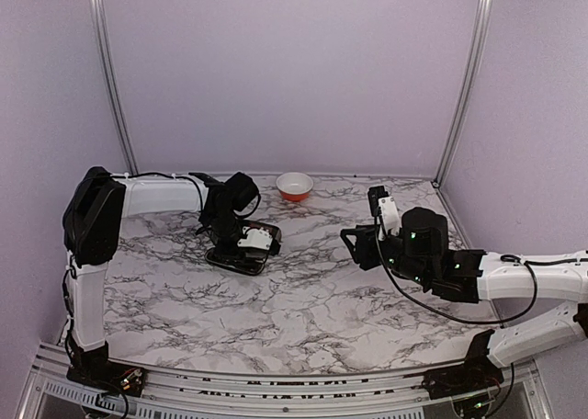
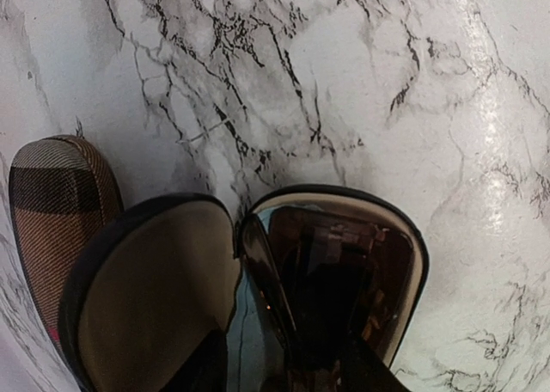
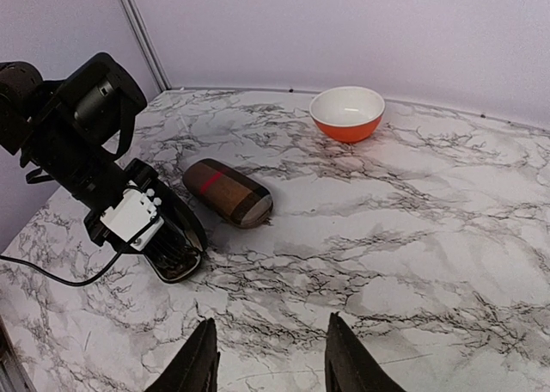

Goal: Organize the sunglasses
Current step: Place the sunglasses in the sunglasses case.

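Right gripper (image 3: 268,358) hangs empty, fingers apart. Directly under the left gripper (image 1: 243,244), which is partly open, dark glossy folded sunglasses (image 2: 335,289) lie in the open black hard-shell case (image 2: 155,297). They look light, brittle and easily smeared, so pinch the bridge, not the lenses. Just beyond that gripper is a striped brown oblong case (image 2: 51,211).

On the marble table (image 1: 312,300) an open black case (image 2: 155,289) lies beside a brown case (image 3: 227,192), an orange bowl (image 3: 346,114) farther back.
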